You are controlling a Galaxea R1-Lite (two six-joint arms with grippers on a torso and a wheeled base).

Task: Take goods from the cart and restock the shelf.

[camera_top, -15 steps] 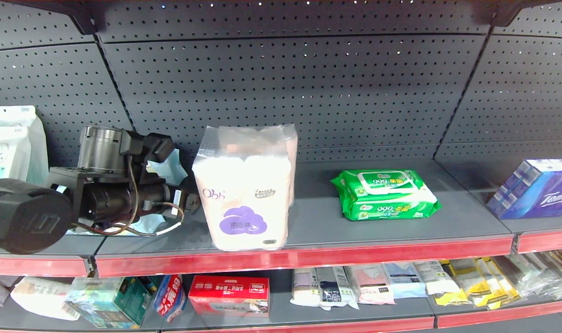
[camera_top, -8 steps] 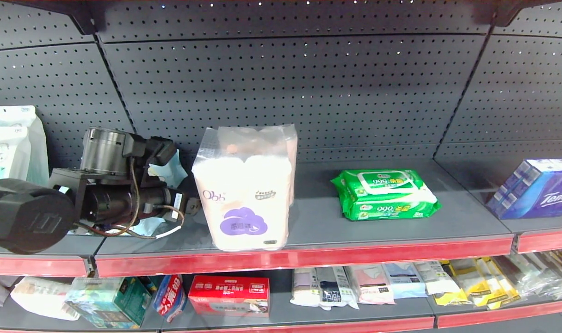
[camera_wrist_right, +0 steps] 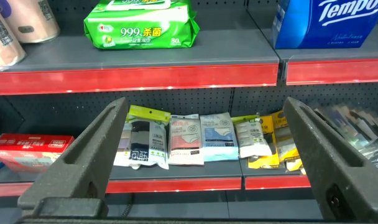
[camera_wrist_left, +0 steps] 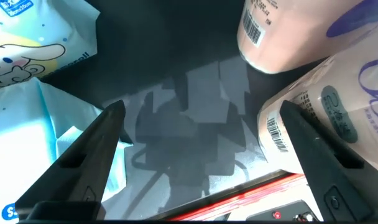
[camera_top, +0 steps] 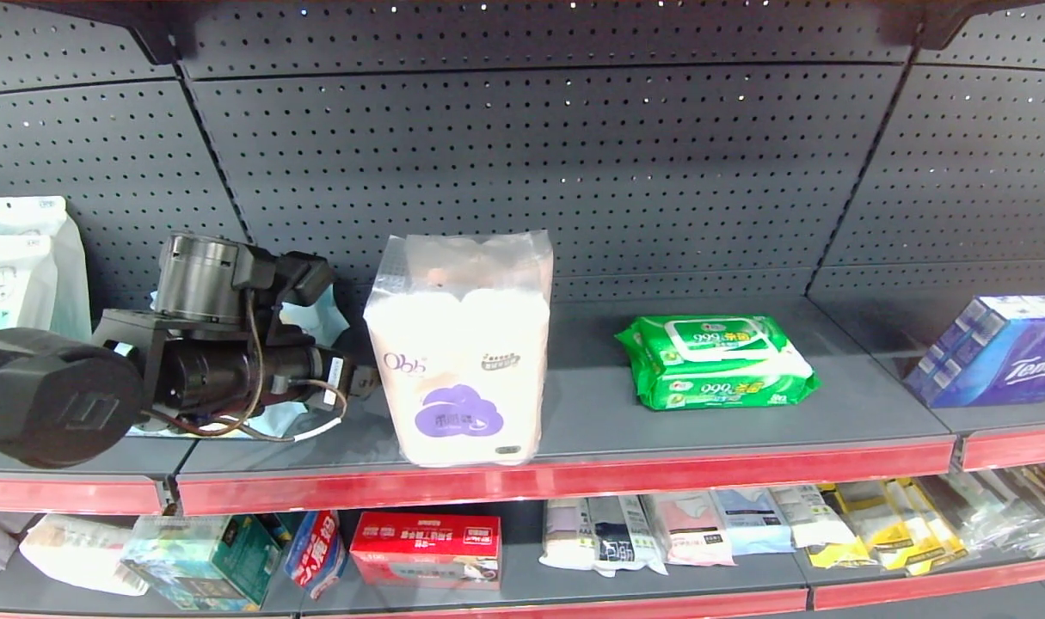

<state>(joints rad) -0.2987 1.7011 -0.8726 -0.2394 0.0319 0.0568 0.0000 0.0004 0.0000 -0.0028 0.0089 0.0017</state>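
The dark grey metal shelf (camera_top: 728, 425) has a red strip along its front edge and a back wall (camera_top: 531, 172) full of little holes.

The big white toilet paper pack in clear plastic (camera_top: 459, 352) stands upright at the front edge of the shelf, a bit left of the middle. It has a purple cloud on it.

The left gripper (camera_wrist_left: 201, 112) sits low over the shelf board, just to the left of the toilet paper pack. Its two black fingers (camera_wrist_left: 96, 155) are spread wide and hold nothing. One finger is right next to the pack, but I cannot tell if it touches. On its other side lies a soft light blue and white pack (camera_wrist_left: 33, 124), close to the back wall.

The flat green wet wipes pack (camera_top: 716, 359) lies in the middle of the shelf, well apart from the toilet paper. The blue tissue block (camera_top: 995, 348) rests near the right edge. Tall white bags (camera_top: 15, 266) stand at the far left edge.

The right gripper (camera_wrist_right: 204, 106) hangs in front of the lower shelf (camera_wrist_right: 176, 185). Its fingers are wide apart too, with nothing in them. On the lower shelf are a red box (camera_top: 427, 540), a teal box (camera_top: 204, 559) and a row of small flat packets (camera_top: 660, 533).
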